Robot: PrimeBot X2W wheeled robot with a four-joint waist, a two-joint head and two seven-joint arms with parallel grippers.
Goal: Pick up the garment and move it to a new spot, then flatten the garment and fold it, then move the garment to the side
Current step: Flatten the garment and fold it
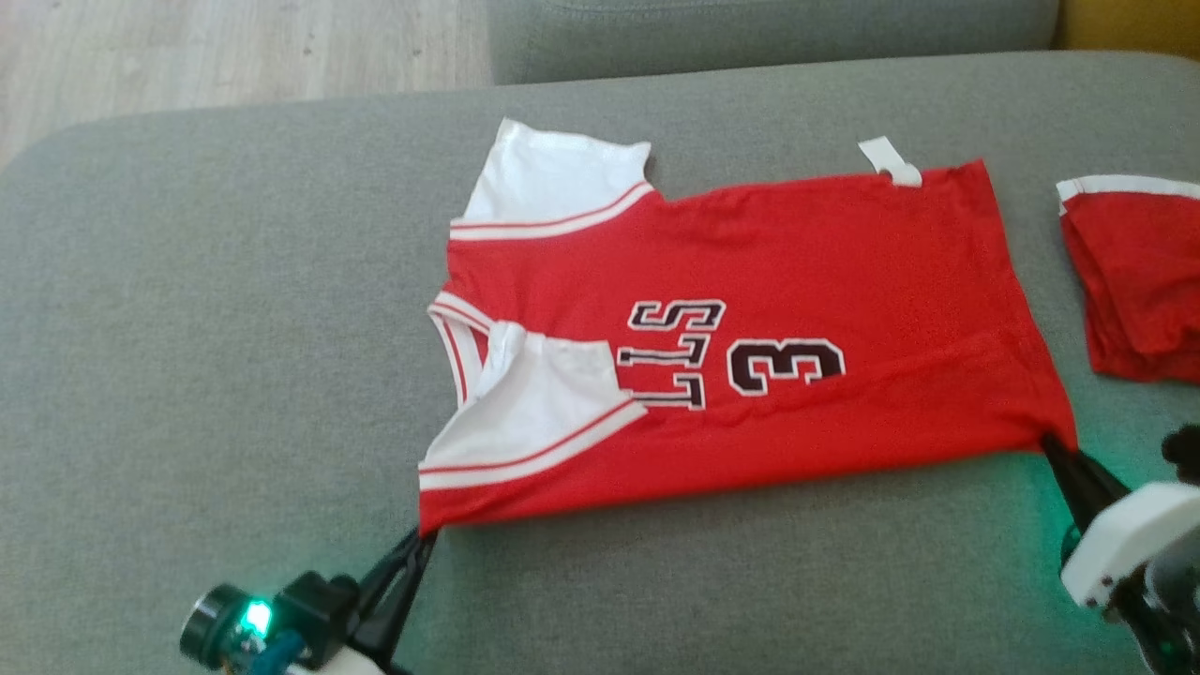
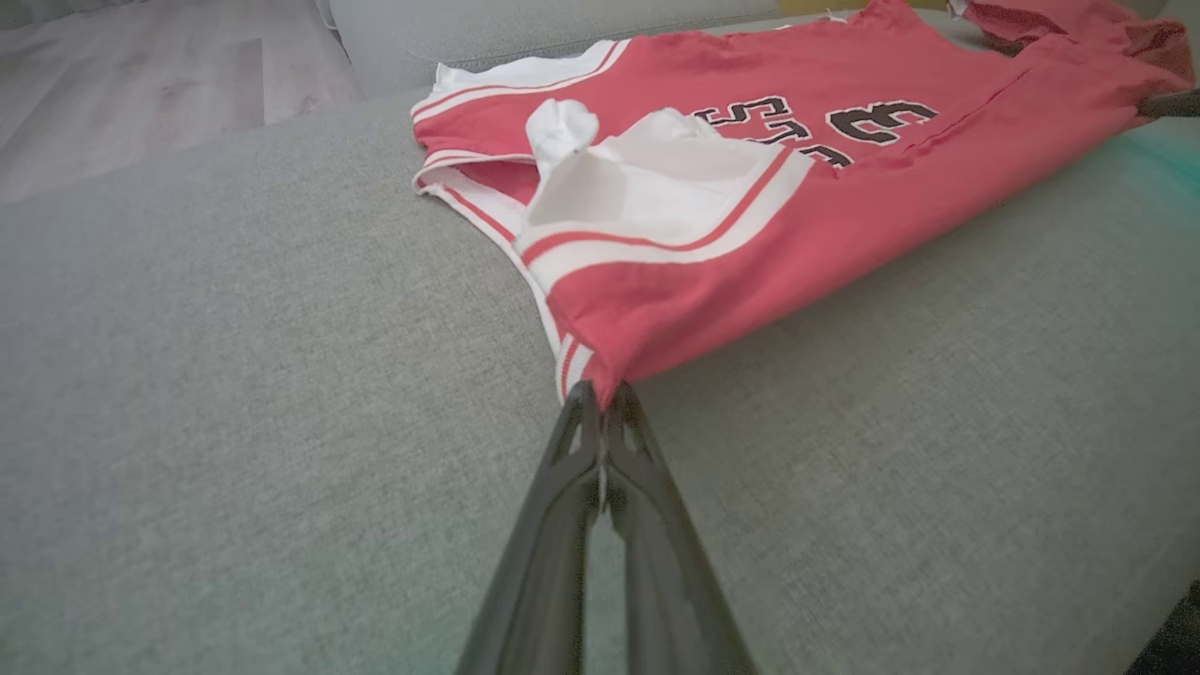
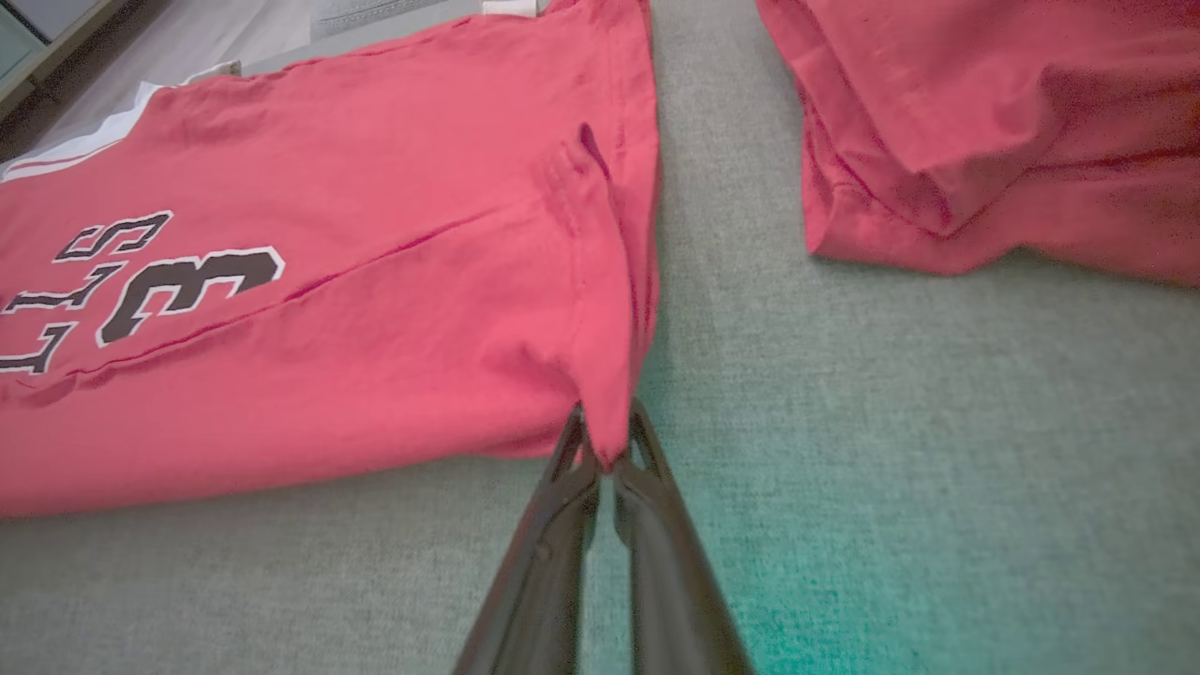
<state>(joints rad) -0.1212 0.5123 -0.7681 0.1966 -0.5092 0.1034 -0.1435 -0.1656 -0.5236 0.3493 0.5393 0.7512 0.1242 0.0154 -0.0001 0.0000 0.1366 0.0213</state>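
Left tool [image 1: 425,536] at 7 o'clock and right tool [image 1: 1048,439] at 4 o'clock each pinch a thin corner of the jersey [image 1: 797,272]; uneven pulling may slip one free.

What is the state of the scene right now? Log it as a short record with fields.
surface: grey cushion
garment: red jersey, spread out, collar toward the robot's left
near sleeve: folded over the front
left gripper: shut on the near collar-side corner
right gripper: shut on the near hem corner
other: folded red cloth, apart from the garment, on the robot's right
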